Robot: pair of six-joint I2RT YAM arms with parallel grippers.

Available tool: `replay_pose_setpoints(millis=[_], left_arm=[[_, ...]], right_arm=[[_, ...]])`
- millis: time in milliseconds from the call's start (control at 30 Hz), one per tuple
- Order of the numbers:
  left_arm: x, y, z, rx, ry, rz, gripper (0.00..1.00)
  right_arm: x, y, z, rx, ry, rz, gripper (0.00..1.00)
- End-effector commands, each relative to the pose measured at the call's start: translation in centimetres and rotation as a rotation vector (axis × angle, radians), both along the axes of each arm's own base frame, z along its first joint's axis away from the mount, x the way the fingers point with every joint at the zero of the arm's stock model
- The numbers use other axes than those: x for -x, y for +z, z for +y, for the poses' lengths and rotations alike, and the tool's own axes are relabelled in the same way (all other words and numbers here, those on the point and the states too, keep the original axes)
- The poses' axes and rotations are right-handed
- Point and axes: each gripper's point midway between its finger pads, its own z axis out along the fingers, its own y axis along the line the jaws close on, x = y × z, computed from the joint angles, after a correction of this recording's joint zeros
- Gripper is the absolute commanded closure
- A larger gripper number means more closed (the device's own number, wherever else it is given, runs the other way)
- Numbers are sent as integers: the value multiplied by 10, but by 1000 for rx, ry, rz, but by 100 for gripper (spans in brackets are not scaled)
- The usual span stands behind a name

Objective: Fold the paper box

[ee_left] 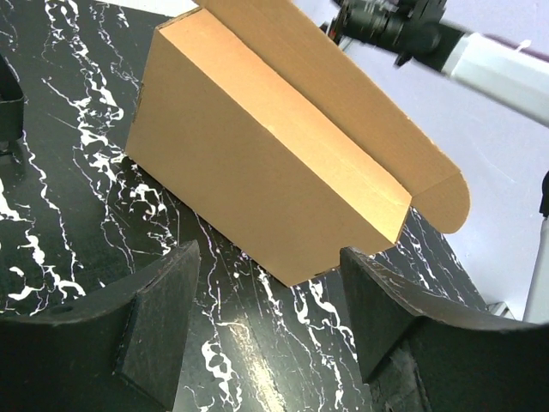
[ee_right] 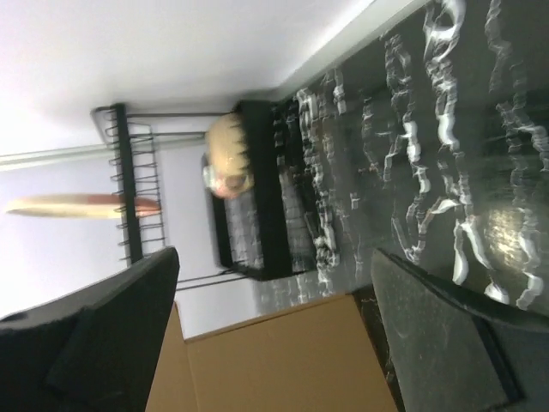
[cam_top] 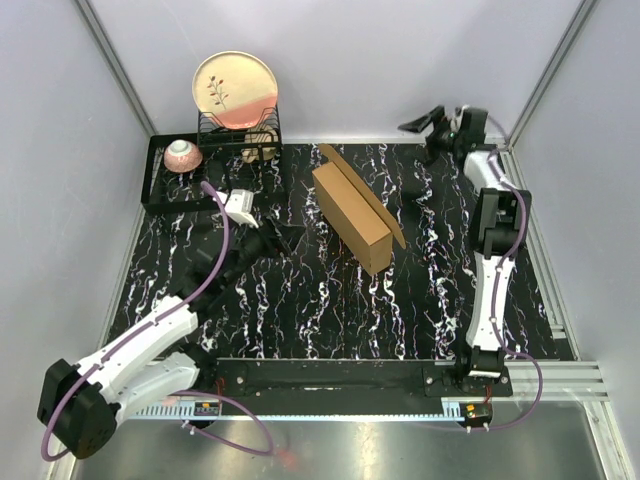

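In the top view, at about 10 o'clock, a black wire dish rack (cam_top: 150,175) stands on the black white-veined tabletop (cam_top: 330,310). It carries an upright round cream plate with a pink part (cam_top: 235,90) and a small pink bowl (cam_top: 183,155). These do not belong to the task.

Next to the right is the left claw (cam_top: 270,240). It is well above the tabletop at the 9 o'clock side of the plain brown cardboard paper box (cam_top: 352,215), near it but not touching. In its own wrist view the left claw (ee_left: 268,287) is released, its jaws partly apart with nothing between them, and it looks straight at the long side wall of the paper box (ee_left: 249,180).

The paper box rests close to the middle of the tabletop, a little toward 1 o'clock. Its body seems already built: the walls are up and the form is a closed long block. One long flap with a rounded corner stands out along its 3 o'clock edge and is not pressed down.

At 1 o'clock from it, well apart and near the back wall, the right claw (cam_top: 425,125) hangs released and empty, its jaws wide.

I judge that most of the folding is done. What remains is probably to bring this flap down and tuck it in. I cannot tell whether the hidden ends are locked.
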Motion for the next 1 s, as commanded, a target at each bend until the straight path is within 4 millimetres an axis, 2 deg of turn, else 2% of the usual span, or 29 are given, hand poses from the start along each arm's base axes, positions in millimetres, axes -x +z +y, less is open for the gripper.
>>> replay_pose_setpoints(millis=[0, 33, 67, 100, 133, 167, 200, 233, 267, 300, 333, 367, 400, 433, 467, 500, 533, 567, 600, 633, 700, 733, 767, 800, 833, 867, 900, 933, 967], left_arm=[[5, 19, 1, 19, -1, -54, 30], [5, 20, 2, 21, 0, -55, 30], [5, 21, 1, 26, -2, -56, 30], [6, 22, 1, 29, -3, -55, 30], [6, 23, 0, 30, -3, -54, 30], [6, 24, -1, 34, -6, -54, 30], [6, 24, -1, 34, -7, -54, 30], [6, 24, -1, 37, -5, -53, 30], [7, 25, -1, 44, -7, -52, 30], [7, 26, -1, 45, -8, -53, 30], [8, 25, 0, 47, -5, -52, 30], [10, 28, 0, 51, -8, -56, 30], [11, 27, 1, 51, -8, -57, 30], [12, 25, 2, 44, -8, -52, 30], [14, 25, 3, 46, -11, -57, 30], [14, 25, 5, 45, -2, -57, 30], [15, 20, 5, 43, 1, -47, 30], [15, 21, 7, 44, 7, -49, 30], [15, 20, 8, 45, 12, -46, 30], [16, 20, 7, 47, 11, -41, 30], [17, 21, 8, 50, 8, -42, 30], [17, 20, 8, 50, 10, -39, 30], [18, 22, 10, 51, 16, -44, 30], [18, 21, 11, 47, 19, -41, 30], [19, 22, 12, 47, 23, -45, 30], [19, 23, 13, 49, 25, -45, 30], [20, 22, 13, 46, 23, -44, 30], [20, 23, 13, 47, 23, -45, 30], [21, 23, 13, 48, 22, -44, 30]], right_arm=[[7, 90, -42, 471, -135, -91, 0], [10, 99, -37, 566, -143, -106, 0], [14, 124, -65, 784, -232, -139, 0], [18, 139, -61, 883, -255, -180, 0], [21, 136, -64, 973, -275, -179, 0], [22, 168, -70, 941, -375, -230, 0], [20, 168, -79, 882, -450, -206, 0], [21, 163, -81, 773, -444, -188, 0], [21, 151, -96, 519, -404, -174, 0], [21, 152, -96, 366, -363, -205, 0], [29, 135, -85, 238, -275, -240, 0], [29, 142, -82, 312, -285, -274, 0], [30, 135, -73, 450, -267, -269, 0], [20, 153, -84, 645, -366, -302, 0], [27, 143, -86, 863, -346, -302, 0], [30, 147, -55, 974, -347, -327, 0], [31, 154, -72, 1106, -460, -306, 0], [32, 166, -70, 1169, -481, -343, 0], [32, 173, -71, 1167, -543, -337, 0], [34, 170, -82, 1146, -616, -288, 0], [35, 192, -74, 958, -669, -338, 0], [37, 169, -64, 889, -579, -352, 0], [36, 207, -62, 782, -661, -444, 0], [38, 211, -61, 781, -685, -453, 0], [44, 226, -57, 915, -721, -476, 0], [42, 221, -49, 1049, -711, -464, 0], [42, 225, -44, 1190, -700, -469, 0], [48, 243, -38, 1387, -729, -492, 0], [54, 251, -42, 1415, -771, -504, 0]])
